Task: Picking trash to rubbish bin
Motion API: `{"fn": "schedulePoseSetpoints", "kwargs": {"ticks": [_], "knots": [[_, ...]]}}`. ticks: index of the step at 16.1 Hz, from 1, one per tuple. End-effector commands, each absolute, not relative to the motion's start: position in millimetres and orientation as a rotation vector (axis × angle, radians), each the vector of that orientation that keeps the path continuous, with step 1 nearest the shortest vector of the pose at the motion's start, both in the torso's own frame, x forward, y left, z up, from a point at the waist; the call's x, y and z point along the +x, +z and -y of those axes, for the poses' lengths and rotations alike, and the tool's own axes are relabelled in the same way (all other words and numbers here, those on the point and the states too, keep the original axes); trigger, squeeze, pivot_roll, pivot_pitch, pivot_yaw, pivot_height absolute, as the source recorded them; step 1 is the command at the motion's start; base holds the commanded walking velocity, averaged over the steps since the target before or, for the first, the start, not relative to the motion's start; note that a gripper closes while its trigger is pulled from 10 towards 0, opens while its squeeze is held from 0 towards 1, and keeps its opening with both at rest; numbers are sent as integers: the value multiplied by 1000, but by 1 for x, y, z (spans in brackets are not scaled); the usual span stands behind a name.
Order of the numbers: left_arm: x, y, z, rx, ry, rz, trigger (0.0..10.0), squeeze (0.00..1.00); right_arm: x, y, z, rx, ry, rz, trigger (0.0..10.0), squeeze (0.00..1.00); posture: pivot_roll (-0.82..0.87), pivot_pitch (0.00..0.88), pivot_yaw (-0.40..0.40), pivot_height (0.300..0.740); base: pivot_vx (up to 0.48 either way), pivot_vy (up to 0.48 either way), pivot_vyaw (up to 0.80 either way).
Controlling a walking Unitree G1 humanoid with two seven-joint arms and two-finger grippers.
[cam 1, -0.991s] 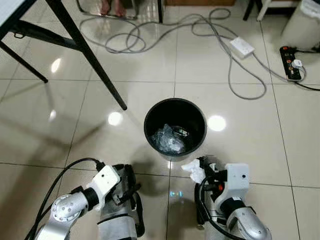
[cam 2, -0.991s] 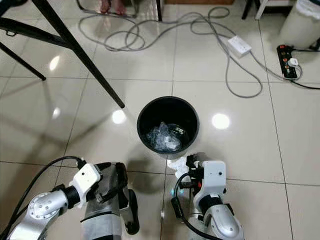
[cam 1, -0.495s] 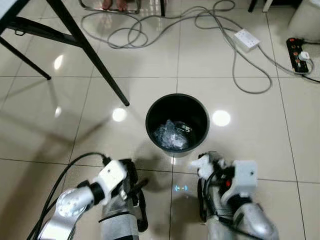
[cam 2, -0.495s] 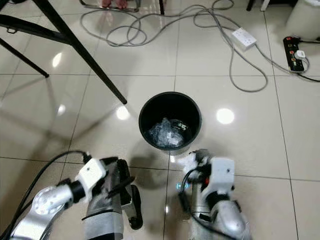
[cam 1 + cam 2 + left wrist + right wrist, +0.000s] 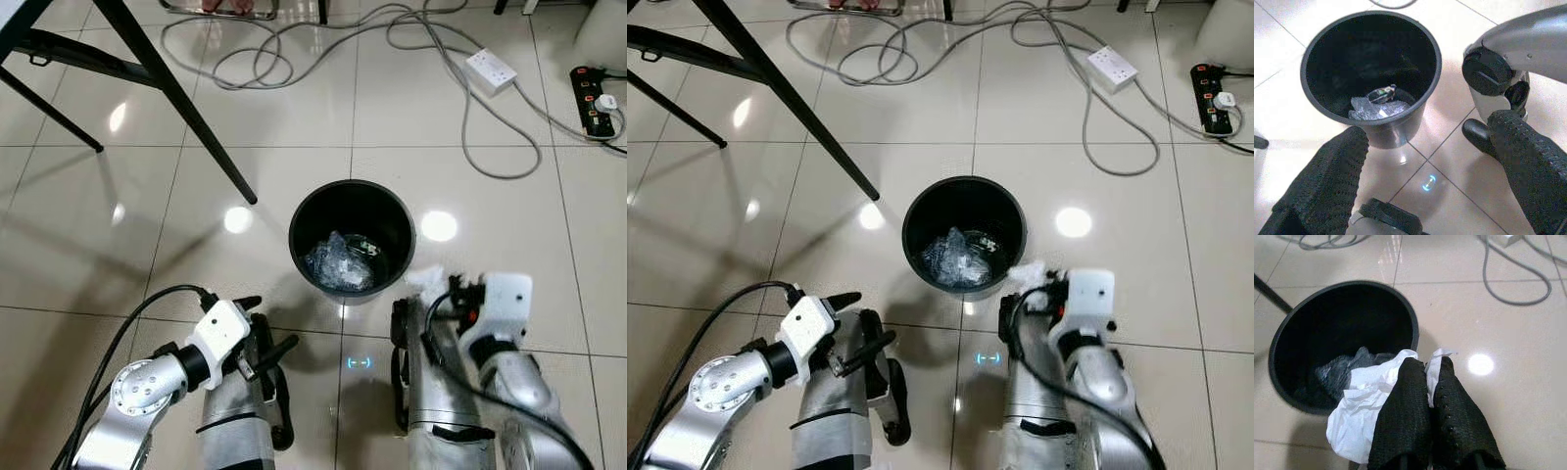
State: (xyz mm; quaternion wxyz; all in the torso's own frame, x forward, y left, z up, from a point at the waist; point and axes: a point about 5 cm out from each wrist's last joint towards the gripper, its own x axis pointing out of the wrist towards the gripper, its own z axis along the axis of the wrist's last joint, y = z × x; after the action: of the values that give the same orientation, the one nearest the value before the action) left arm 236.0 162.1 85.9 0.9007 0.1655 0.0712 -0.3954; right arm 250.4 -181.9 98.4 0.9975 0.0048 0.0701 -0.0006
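On the far left, black table legs (image 5: 176,103) slant down to the shiny tiled floor (image 5: 88,264). Low on the left, the left gripper (image 5: 263,330) hangs over the floor, near the left side of the bin. Its two black fingers (image 5: 1327,186) are spread wide and hold nothing.

In the middle stands a round black rubbish bin (image 5: 353,245). It sits upright on the floor. Inside it lies some crinkly clear plastic trash (image 5: 338,264) with a small dark scrap on top.

Just to the right of the bin is the right gripper (image 5: 1427,377). Its two fingers are pressed close together and pinch a crumpled white paper tissue (image 5: 1364,404). The tissue hangs right at the bin's near right rim, partly over the edge, and is not inside yet.

At the top, grey cables (image 5: 294,49) loop across the floor. They lead to a white power socket box (image 5: 491,70). In the far right corner lies a black power strip (image 5: 596,100) with a white plug in it.
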Motion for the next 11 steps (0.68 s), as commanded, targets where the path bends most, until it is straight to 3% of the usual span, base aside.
{"fn": "schedulePoseSetpoints", "kwargs": {"ticks": [1,11], "knots": [[229,82,-170,337,-797,-190,10000,0,248,88,184,8,-10,-175,0,0,9,445,161,564,0,0,0],[226,112,-179,330,-713,-154,10000,0,320,97,181,-67,89,-129,0,0,127,500,181,564,0,0,0]]}}
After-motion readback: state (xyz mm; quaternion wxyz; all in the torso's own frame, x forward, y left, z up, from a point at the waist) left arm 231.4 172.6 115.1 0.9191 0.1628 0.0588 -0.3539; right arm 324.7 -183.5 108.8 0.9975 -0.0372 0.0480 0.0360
